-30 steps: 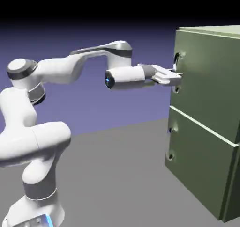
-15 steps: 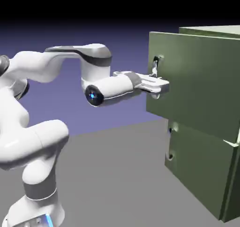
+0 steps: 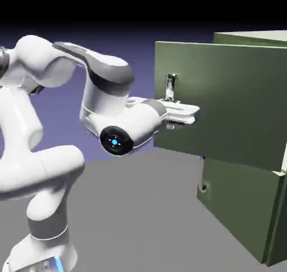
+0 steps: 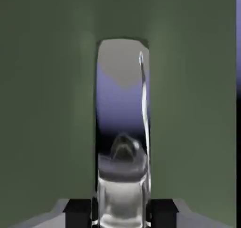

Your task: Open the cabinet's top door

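The top door [image 3: 230, 100] stands partly open, swung out from the cabinet [image 3: 238, 209] toward the arm [image 3: 109, 80]. The gripper [image 3: 180, 113] is clamped on the handle [image 4: 122, 189], near the door's free edge. Opening is well under way; any wider swing remains.

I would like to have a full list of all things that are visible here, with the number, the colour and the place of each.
top door: one, olive green, swung open at the cabinet's upper part
top door's handle: one, shiny and mirror-like, upright on that door, between the finger tips
cabinet: one, olive green, exterior view's right
lower handle: one, partly hidden, on the cabinet's lower part
floor: one, grey, below
arm: one, white with dark grey, exterior view's left
hand: one, closed on the top door's handle
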Robot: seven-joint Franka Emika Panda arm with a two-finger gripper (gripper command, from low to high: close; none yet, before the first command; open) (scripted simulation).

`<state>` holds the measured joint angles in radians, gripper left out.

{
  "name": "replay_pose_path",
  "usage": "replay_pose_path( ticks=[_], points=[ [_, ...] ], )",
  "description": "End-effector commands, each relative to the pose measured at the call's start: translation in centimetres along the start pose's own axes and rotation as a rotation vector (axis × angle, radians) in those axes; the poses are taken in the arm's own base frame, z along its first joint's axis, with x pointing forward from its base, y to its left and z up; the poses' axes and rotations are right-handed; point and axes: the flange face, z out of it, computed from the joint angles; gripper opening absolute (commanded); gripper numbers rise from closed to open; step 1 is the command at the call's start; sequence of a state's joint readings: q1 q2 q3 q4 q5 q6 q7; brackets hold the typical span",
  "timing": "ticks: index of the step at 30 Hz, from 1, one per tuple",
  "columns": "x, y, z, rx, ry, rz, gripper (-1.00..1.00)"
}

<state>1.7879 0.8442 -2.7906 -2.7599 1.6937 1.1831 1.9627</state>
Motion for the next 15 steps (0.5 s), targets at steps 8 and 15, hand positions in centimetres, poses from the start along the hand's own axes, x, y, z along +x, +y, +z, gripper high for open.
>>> replay_pose_path(
  ticks=[8, 15],
  points=[
    [-2.3, -2.3, -5.5, -0.133, 0.133, 0.000, -1.00],
    [-5.0, -5.0, -9.9, -0.253, 0.253, 0.000, -1.00]
  ],
)
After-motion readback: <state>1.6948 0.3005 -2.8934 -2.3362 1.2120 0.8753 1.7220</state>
